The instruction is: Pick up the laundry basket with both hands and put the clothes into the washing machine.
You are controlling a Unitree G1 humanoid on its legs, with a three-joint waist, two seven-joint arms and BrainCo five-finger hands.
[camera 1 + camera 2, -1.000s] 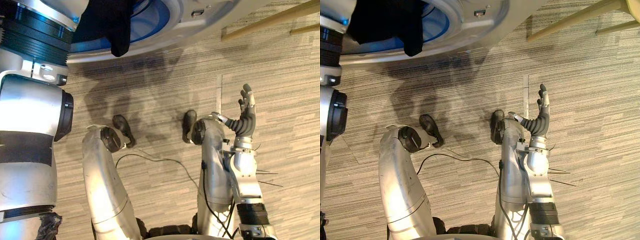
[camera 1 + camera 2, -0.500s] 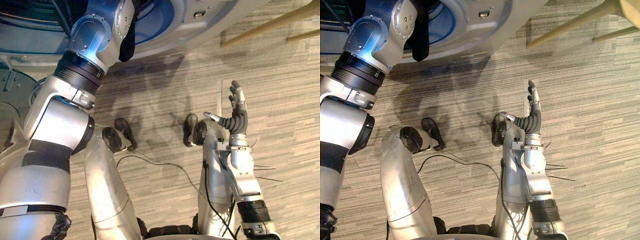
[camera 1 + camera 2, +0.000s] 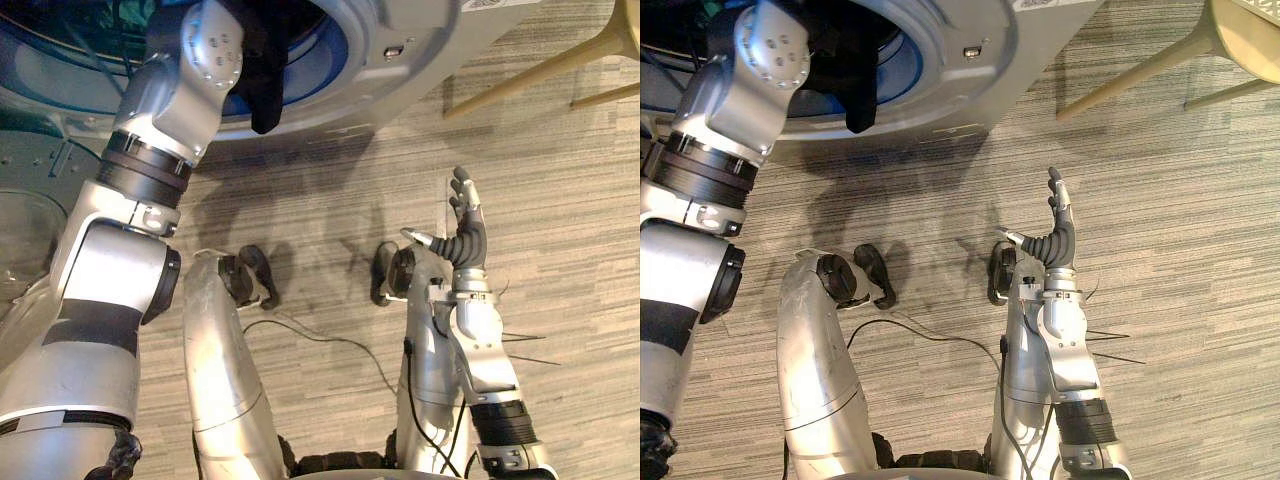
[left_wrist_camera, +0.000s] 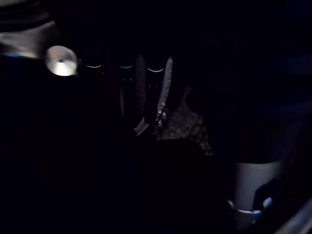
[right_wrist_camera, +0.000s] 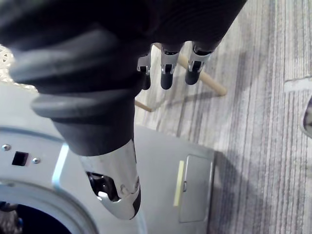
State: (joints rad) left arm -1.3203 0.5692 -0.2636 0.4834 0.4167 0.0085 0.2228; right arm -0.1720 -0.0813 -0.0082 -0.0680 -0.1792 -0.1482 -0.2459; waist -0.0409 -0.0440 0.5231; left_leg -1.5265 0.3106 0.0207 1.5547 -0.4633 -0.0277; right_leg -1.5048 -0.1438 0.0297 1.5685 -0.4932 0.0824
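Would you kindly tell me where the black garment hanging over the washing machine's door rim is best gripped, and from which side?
Pinch the dangling lower end of the black garment, coming from the front, below the blue rim of the grey washing machine. That end hangs free outside the drum, so fingers can probably close round it. The open right hand is free.

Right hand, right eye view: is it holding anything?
No, the right hand is open, its fingers straight, with nothing in it.
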